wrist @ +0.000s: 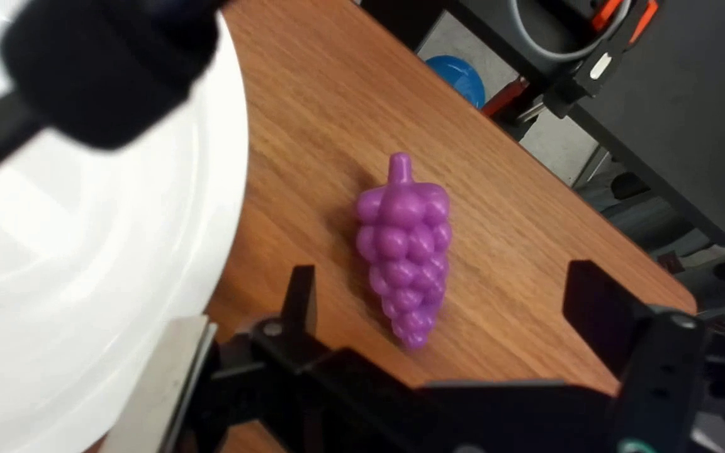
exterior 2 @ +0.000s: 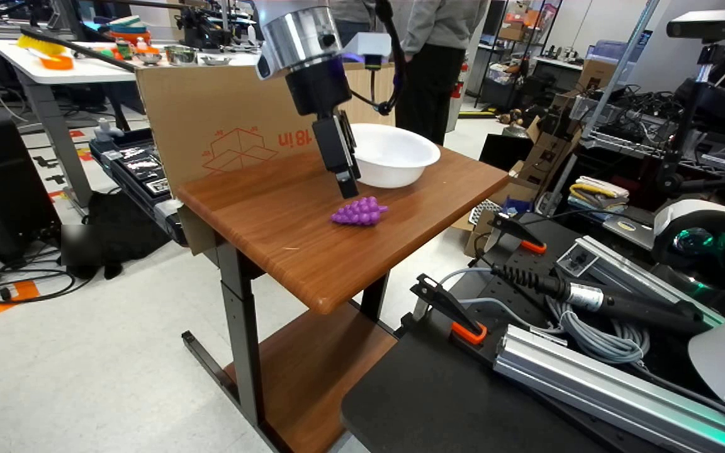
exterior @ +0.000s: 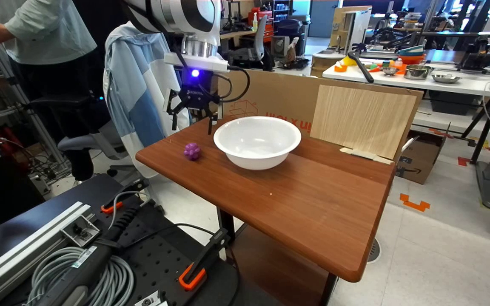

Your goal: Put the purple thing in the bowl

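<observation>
The purple thing lies on its side on the brown table; it is shaped like a small bunch of grapes with a short stem. It also shows in an exterior view and in the wrist view. The white bowl stands upright beside it, apart from it; its rim fills the left of the wrist view. The bowl also shows in an exterior view. My gripper is open and empty, above the table and the purple thing. In the wrist view the purple thing appears between the spread fingers.
The wooden table has a cardboard sheet standing along its back edge, with a light wood panel. A black bench with clamps and a cable stands close to the front edge. A person stands behind.
</observation>
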